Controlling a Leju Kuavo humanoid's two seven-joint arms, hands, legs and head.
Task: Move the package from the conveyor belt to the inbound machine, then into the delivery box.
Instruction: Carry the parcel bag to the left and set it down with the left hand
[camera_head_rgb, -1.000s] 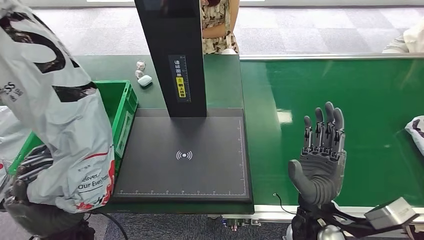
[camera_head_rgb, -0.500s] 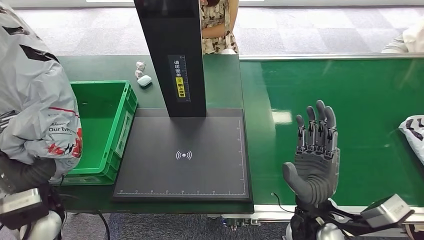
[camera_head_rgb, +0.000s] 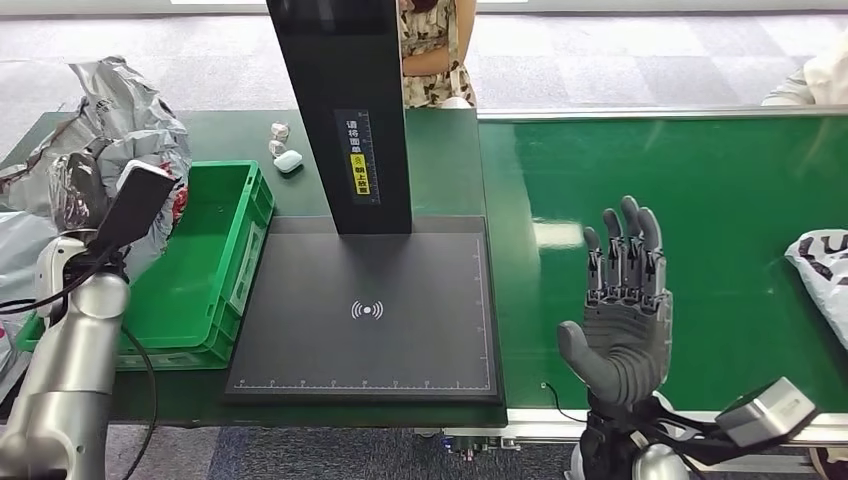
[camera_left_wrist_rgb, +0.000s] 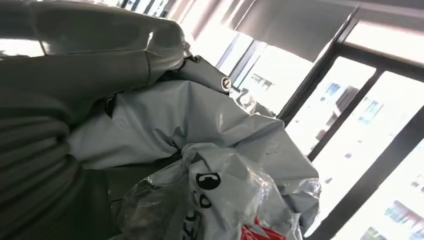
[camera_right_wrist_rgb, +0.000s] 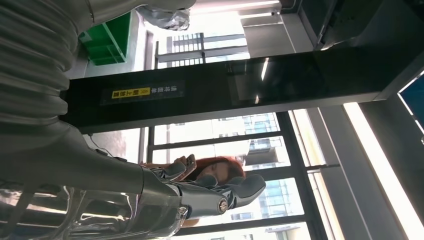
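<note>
A crumpled grey package (camera_head_rgb: 125, 115) with black and red print hangs over the far left side of the green delivery box (camera_head_rgb: 215, 255). My left hand (camera_left_wrist_rgb: 75, 75) grips the package (camera_left_wrist_rgb: 225, 165); in the head view the wrist camera (camera_head_rgb: 140, 205) hides the fingers. The inbound machine's black scan plate (camera_head_rgb: 370, 310) lies bare in front of its black column (camera_head_rgb: 340, 110). My right hand (camera_head_rgb: 625, 300) is raised upright with fingers spread over the near edge of the green conveyor belt (camera_head_rgb: 700, 180), holding nothing. A second printed package (camera_head_rgb: 822, 268) lies on the belt at the right edge.
A white earbud case (camera_head_rgb: 289, 160) and two small objects lie on the green table behind the box. More grey bags (camera_head_rgb: 15, 255) sit left of the box. A person (camera_head_rgb: 435, 50) stands behind the column, and another's sleeve (camera_head_rgb: 815, 80) shows at far right.
My left arm swung the package away from the camera, down and out over the far left of the green box. The right hand drifted slightly left. The belt package came further into view.
</note>
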